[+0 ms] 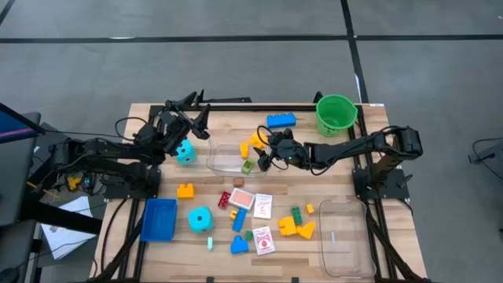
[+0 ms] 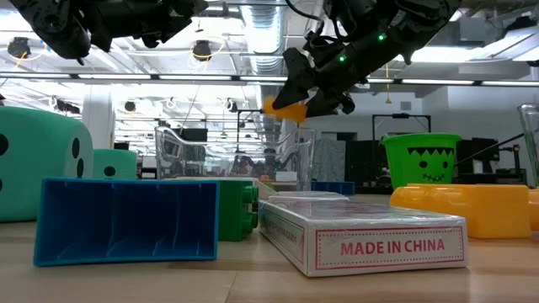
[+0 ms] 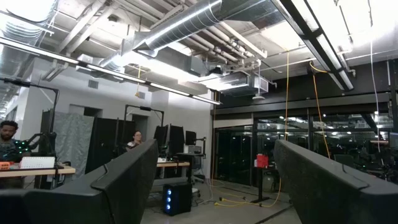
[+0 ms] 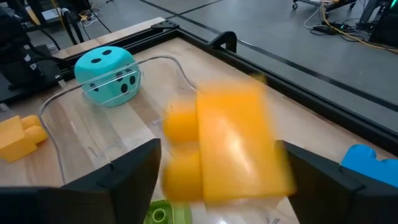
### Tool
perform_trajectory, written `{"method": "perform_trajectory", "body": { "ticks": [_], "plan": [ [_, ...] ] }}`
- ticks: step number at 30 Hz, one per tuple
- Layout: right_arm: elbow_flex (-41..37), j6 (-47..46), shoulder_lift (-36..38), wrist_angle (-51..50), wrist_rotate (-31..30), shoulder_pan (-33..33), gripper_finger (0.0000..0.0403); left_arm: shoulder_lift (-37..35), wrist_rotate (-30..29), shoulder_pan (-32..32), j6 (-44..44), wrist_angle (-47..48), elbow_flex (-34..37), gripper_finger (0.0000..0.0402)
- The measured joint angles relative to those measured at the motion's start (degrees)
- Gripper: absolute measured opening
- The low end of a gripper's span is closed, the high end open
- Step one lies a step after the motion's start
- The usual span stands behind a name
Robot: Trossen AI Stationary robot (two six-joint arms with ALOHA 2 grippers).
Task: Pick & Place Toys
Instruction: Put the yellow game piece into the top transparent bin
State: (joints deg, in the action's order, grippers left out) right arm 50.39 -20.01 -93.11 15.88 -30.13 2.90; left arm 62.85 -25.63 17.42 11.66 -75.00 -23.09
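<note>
Your right gripper (image 1: 266,151) hangs over the clear tub (image 1: 232,157) at the middle of the counter (image 1: 346,192); in the right wrist view a yellow brick (image 4: 227,146) sits blurred between the spread fingers (image 4: 127,177), and I judge it is dropping free, though I cannot tell whether a finger touches it. To do this step well, hold the gripper centred over the tub's mouth, above its rim; wait until the brick lands beside the green brick (image 4: 158,214) on the tub floor before you lift away; rise straight so you do not clip the wall.

Your left gripper (image 1: 189,110) waits raised at the far-left of the counter, fingers spread and empty, just beyond a teal die (image 1: 185,152).

Counted from above: two teal dice, the second die (image 1: 200,219) near the blue tray (image 1: 159,218); two clear tubs, the other tub (image 1: 343,236) at the near-right; one green bucket (image 1: 335,114); three picture cards, it seems, around one card (image 1: 262,206); one long blue brick (image 1: 280,120) by the bucket; the small bricks at the near side are too crowded to count surely.
</note>
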Motion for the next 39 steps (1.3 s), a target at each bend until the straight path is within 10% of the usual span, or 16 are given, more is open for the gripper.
{"method": "perform_trajectory", "body": {
  "ticks": [10, 39],
  "plan": [
    [0.0, 1.4, 0.0, 0.0, 0.0, -0.2, 0.0360, 0.0, 0.0, 0.0, 0.0, 0.0, 0.0, 0.0315],
    [0.0, 3.6, 8.3, -16.5, 0.2, -7.5, 0.0362, 0.0, 0.0, 0.0, -0.1, 0.1, 0.0, 0.0315]
  ]
}}
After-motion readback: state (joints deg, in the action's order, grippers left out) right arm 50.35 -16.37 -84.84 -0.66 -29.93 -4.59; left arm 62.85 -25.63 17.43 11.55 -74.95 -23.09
